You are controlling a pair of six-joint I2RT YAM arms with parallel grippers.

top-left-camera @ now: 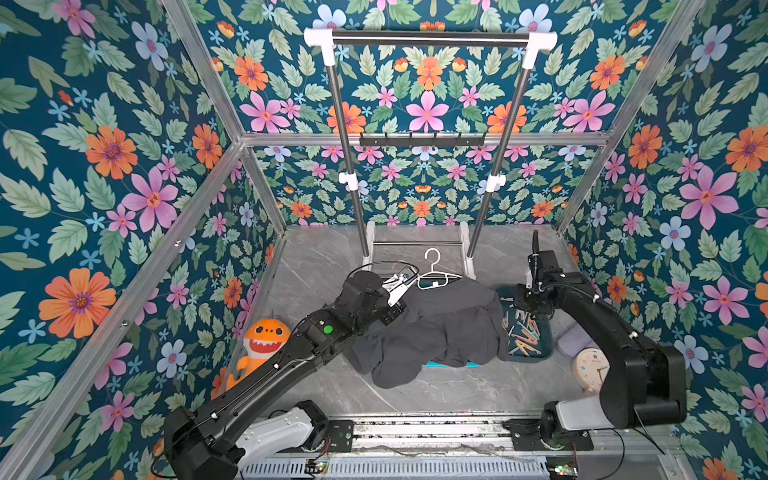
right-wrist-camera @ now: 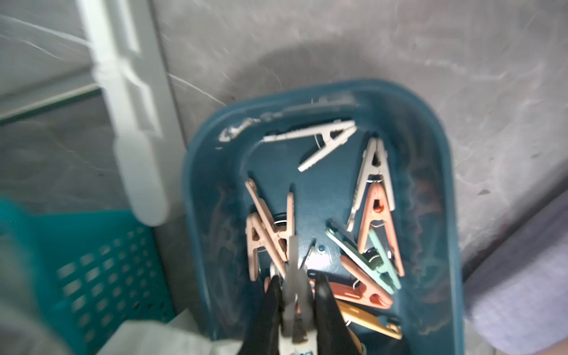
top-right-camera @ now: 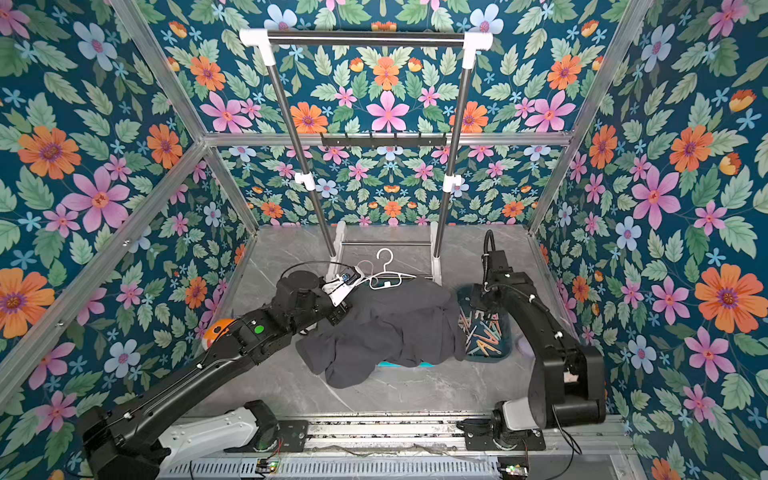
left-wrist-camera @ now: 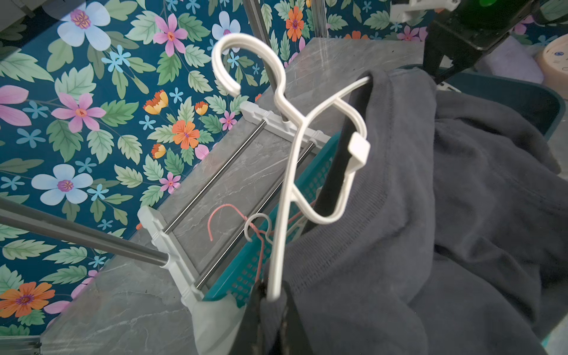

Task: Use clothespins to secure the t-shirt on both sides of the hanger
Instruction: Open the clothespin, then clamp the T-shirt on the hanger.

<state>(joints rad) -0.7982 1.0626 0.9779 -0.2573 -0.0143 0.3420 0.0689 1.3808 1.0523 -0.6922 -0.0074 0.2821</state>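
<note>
progress: early, as judged; no pin is seen on the t-shirt [top-left-camera: 432,328], so both sides are left to be clipped
hanger: white hanger [left-wrist-camera: 295,172] is seated in the collar, with hook and neck sticking out; shoulders are only partly hidden by fabric
t-shirt: dark grey, heaped mid-table over the teal basket [left-wrist-camera: 246,276], not spread flat
left gripper: left gripper [left-wrist-camera: 272,302] is clamped narrow on one hanger arm, with shirt fabric bunched at the fingers
right gripper: right gripper [right-wrist-camera: 296,281] is lowered into the blue tray [right-wrist-camera: 209,172]; a pale grey clothespin [right-wrist-camera: 295,295] is pinched between the jaws, though the view is blurred
tray contents: loose clothespins [right-wrist-camera: 378,221] in pink, tan, mint, white and yellow, piled unsorted; the tray is set just beside the shirt
basket contents: spare hangers [left-wrist-camera: 227,212], pink and white, poking out; the rest is covered by the shirt
left to do: pin to be carried over and clipped on one shoulder, then a second pin fetched for the opposite side
</note>
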